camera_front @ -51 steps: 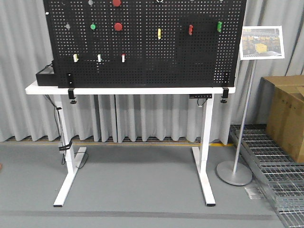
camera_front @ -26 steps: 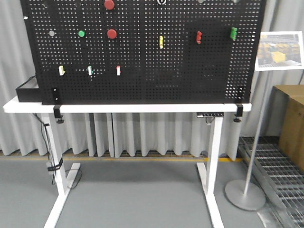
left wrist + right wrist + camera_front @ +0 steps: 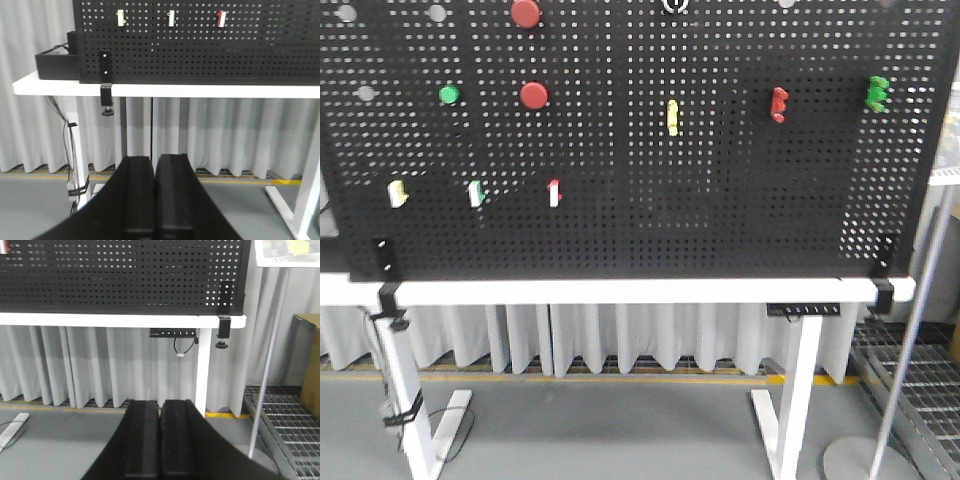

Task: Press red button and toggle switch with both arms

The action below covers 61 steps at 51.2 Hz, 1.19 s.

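The left claw [image 3: 155,200], pressed together, hangs low before the left corner of the surface [image 3: 620,291]; the red button [image 3: 534,96] sits well above it on the pegboard [image 3: 720,230]. Toward the right edge, the red toggle switch [image 3: 779,104] lies equally high above the right claw [image 3: 160,440], also pressed together.

Open floor [image 3: 620,430] before pegboard [image 3: 720,230]; table edge [image 3: 620,291] juts below it

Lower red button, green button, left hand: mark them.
lower red button [image 3: 534,95], front view, cap centre.
green button [image 3: 449,95], front view, cap centre.
left hand [image 3: 155,167], left wrist view, between shut fingertips.
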Available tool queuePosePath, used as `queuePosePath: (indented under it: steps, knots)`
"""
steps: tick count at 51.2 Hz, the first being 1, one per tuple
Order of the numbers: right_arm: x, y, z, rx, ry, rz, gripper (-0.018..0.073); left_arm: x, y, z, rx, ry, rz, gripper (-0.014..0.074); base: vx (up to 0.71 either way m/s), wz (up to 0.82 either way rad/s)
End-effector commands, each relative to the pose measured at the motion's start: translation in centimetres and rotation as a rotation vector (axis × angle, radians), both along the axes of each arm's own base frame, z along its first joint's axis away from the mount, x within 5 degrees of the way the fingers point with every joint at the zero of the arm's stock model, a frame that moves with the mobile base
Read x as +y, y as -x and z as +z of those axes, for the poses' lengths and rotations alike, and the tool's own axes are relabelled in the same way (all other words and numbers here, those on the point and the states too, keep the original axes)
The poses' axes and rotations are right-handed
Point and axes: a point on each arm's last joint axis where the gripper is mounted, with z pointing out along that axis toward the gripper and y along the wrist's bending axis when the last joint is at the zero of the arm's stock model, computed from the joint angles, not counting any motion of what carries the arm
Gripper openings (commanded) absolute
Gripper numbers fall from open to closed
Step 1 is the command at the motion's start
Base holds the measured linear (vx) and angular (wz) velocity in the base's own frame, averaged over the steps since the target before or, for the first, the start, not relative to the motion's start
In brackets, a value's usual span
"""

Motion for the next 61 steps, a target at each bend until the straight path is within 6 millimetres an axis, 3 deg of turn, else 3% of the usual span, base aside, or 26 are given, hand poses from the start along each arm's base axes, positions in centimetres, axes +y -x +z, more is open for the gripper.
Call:
queuePosePath:
  steps: [1,34,61]
  knots:
    - [0.03,0.05,0.39,-0.081,0.004,0.003,-0.0003,0.03,-0.01,-0.28,-0.066,0.008,0.004,0.0002,0.46,-0.03]
    - [0.03,0.05,0.39,-0.081,0.004,0.003,-0.0003,0.03,-0.01,-0.28,-0.066,0.008,0.004,0.0002,0.40,-0.01]
    - [0.03,0.05,0.39,-0.081,0.004,0.003,-0.0003,0.03,-0.01,-0.28,-0.066,0.008,0.004,0.0002,0.21,0.01]
